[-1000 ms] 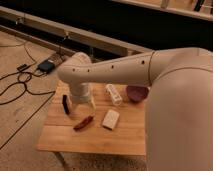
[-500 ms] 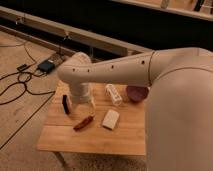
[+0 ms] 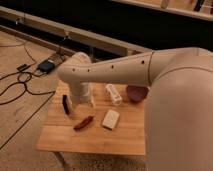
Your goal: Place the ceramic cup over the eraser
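Note:
The ceramic cup is a small white tapered cup that seems to lie on its side at the back middle of the wooden table. The eraser is a slim black bar near the table's left edge. My gripper hangs down from the white arm over the left part of the table. It is between the eraser on its left and the cup on its right, and well above the tabletop. It hides the surface right under it.
A dark purple bowl sits at the back right, partly behind the arm. A flat white block and a reddish-brown stick lie in front of the gripper. Black cables and a dark box lie on the floor at left.

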`<control>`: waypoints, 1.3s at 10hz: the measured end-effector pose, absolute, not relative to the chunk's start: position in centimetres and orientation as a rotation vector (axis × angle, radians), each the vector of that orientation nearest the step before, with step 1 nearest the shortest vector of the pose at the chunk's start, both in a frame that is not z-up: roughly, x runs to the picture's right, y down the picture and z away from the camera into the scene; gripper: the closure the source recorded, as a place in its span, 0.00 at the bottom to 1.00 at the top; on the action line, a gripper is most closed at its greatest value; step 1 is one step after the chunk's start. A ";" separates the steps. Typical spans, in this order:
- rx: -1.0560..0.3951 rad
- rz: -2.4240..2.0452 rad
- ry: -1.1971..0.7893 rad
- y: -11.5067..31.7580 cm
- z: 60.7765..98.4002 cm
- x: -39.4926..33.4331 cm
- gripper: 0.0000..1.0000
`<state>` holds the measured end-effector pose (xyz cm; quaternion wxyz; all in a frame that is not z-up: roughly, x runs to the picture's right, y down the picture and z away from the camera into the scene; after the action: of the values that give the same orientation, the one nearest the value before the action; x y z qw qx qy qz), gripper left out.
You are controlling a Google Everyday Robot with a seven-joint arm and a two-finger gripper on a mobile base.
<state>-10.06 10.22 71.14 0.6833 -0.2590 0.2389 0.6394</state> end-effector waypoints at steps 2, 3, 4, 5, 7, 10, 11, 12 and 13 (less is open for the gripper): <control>-0.542 1.415 0.546 9.2 73.8 -8.3 0.35; -0.534 1.398 0.541 8.8 75.0 -8.0 0.35; -0.529 1.375 0.531 8.0 76.9 -7.8 0.35; -0.535 1.361 0.521 7.3 78.1 -8.0 0.35; -0.561 1.324 0.478 5.4 81.4 -8.5 0.35; -0.592 1.270 0.399 2.5 85.5 -8.9 0.35; -0.601 1.236 0.381 1.3 87.0 -8.9 0.35; -0.606 1.210 0.371 0.5 87.9 -9.0 0.35; -0.615 1.184 0.363 -0.1 88.7 -9.4 0.35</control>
<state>-9.43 -0.11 88.69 0.7703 -0.2836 0.1672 0.5461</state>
